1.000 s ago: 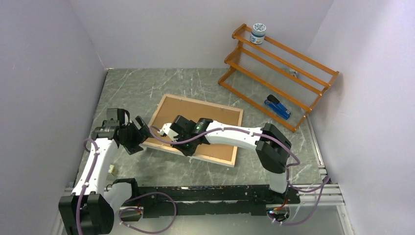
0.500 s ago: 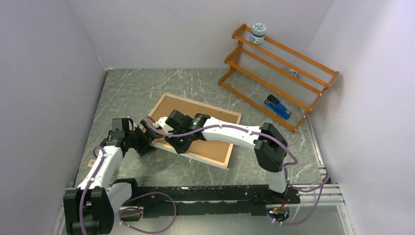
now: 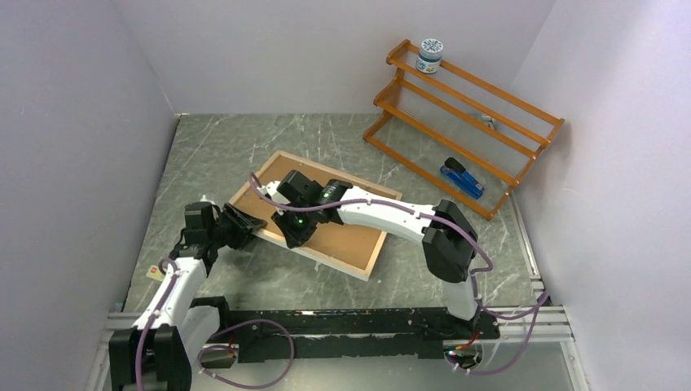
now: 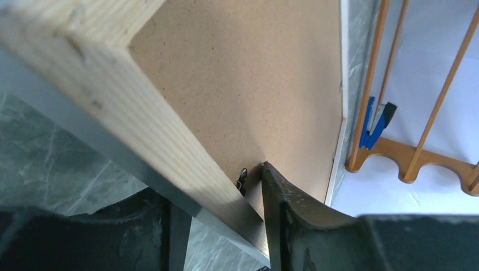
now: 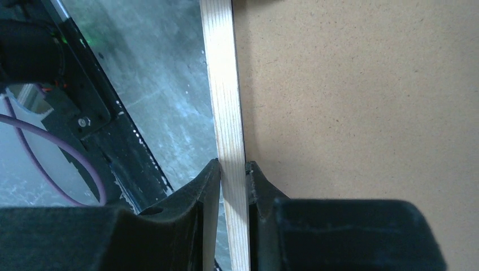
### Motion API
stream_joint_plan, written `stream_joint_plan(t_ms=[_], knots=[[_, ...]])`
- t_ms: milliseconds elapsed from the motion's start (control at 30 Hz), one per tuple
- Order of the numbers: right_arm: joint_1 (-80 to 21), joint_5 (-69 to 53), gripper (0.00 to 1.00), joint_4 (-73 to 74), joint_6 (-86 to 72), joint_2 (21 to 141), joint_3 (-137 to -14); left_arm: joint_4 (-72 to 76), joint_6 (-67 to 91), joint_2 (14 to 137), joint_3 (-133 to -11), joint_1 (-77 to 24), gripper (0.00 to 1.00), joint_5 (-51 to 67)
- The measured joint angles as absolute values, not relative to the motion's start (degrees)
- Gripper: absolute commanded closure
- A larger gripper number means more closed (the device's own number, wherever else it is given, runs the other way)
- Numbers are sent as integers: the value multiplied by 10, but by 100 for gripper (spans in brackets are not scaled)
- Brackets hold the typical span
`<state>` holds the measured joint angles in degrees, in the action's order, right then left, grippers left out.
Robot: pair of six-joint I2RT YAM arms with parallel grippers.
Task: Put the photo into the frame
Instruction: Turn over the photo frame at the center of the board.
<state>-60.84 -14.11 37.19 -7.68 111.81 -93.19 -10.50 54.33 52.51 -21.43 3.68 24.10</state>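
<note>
Rim of the frame is raw pale grainy wood, backing panel is matt speckled hardboard, table looks like smooth grey marble.

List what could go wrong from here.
1. The right end effector pinches only the thin rim of the frame; if lifted like this, the frame may twist or slip.
2. The left end effector straddles the rim near a corner, with one finger beside a small tab at the backing panel; closing could snag it.
</note>
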Motion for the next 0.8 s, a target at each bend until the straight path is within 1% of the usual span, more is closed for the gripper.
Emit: stream_joint_plan(t_ms=[67,133,200,267,400,500,567,667,800], knots=[[-608,-140,93,375,-82,1118,-943,-105,547,512,-215,37,63,232],[-608,-136,91,377,-85,1118,-950,-109,566,510,-224,41,67,230],[-608,-130,86,380,-88,1118,-957,-118,583,516,-241,42,75,233],[-608,-118,79,383,-91,1119,-965,-126,599,525,-267,42,81,239],[-614,-81,57,394,-94,1119,-988,-155,594,551,-325,39,91,241],[-623,-14,41,399,-87,1117,-1006,-195,598,578,-364,39,94,239],[-635,31,34,404,-85,1117,-1011,-223,604,594,-388,39,95,237],[-660,114,29,409,-75,1117,-1016,-254,610,608,-414,39,97,235],[-703,232,28,417,-57,1117,-1016,-291,612,621,-449,39,97,230]])
